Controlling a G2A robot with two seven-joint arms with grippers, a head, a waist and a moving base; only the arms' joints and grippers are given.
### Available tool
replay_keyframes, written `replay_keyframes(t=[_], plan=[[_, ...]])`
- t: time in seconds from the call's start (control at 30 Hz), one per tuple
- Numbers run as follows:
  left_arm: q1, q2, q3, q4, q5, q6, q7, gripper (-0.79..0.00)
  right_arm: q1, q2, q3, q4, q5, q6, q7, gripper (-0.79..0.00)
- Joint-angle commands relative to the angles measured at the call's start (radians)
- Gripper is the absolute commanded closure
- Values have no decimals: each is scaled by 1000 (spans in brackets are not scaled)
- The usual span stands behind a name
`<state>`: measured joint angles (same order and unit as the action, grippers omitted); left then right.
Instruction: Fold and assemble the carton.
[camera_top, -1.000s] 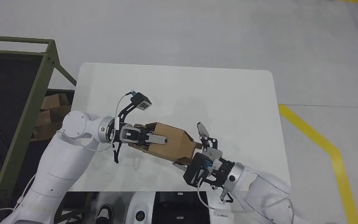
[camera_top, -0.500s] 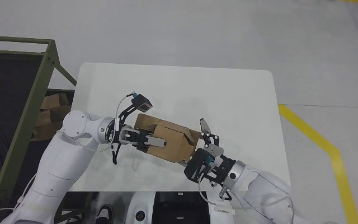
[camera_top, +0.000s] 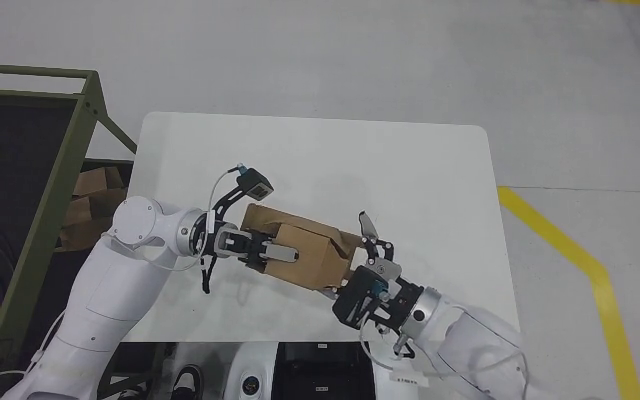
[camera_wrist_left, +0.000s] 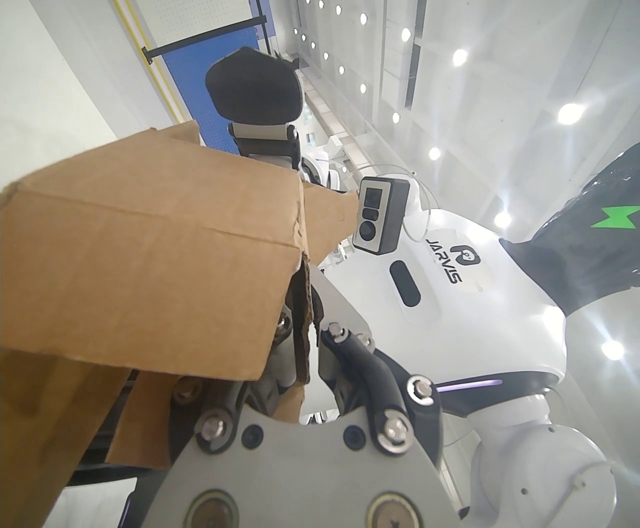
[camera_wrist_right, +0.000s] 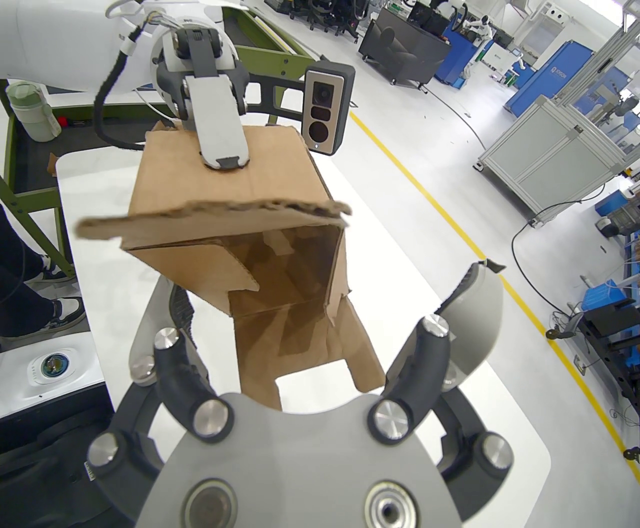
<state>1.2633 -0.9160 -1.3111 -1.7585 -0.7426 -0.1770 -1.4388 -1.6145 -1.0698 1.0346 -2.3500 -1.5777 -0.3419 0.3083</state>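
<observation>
**White table** (camera_top: 400, 170): the work surface. The carton is held above its near half rather than laid flat, which leaves the open end free for folding.

**Green rack** (camera_top: 50, 72), left of the table: holds spare cardboard (camera_top: 95, 185), presumably the supply of blanks.

**Carton** (camera_top: 305, 250): opened into a tube with its long axis running left to right, bridging the two grippers.

**Left gripper** (camera_top: 262, 248): clenched on the carton's left end, with one finger (camera_wrist_right: 220, 125) pressed flat on the upper wall. It appears to act as the anchor, keeping the tube squared and its open right end turned toward the other arm.

**Right gripper** (camera_wrist_right: 325, 275): released and grasping nothing, its jaws spread wide on either side of the open right end. The stance suits pushing flaps inward.

**Top flap** (camera_wrist_right: 215, 215): sticks straight out, unfolded.

**Lower flap** (camera_wrist_right: 320, 360): notched, and hangs between the spread jaws.

**Side flap** (camera_wrist_right: 220, 280): turned partly inward.

**Judged stage:** closure of the right end is begun but not completed. Whether the left end is closed cannot be told.
</observation>
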Motion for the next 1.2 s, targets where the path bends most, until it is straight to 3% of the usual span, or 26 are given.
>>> replay_keyframes(t=[0.0, 0.23, 0.37, 0.8, 1.0, 1.17], plan=[[0, 0, 0, 1, 0, -1, 2, 0, -12, 2, 7, 0, -1, -7, -20, -785], [-1, -1, -2, 4, -2, -3, 6, 0, -57, 10, 42, 0, -5, -35, -83, -785], [0, -1, -5, 6, -3, -4, 6, 0, -88, 16, 74, 0, -5, -53, -147, -656], [-1, -3, -4, 4, 0, 0, 0, 0, -120, 26, 115, 0, -8, -97, -180, -585], [-1, 0, -10, 3, 39, 14, 7, 0, -112, 25, 109, 0, -1, -108, -169, -376], [5, 1, -11, 6, 66, 35, 29, 0, -110, 26, 108, 0, 37, -142, -114, -357]])
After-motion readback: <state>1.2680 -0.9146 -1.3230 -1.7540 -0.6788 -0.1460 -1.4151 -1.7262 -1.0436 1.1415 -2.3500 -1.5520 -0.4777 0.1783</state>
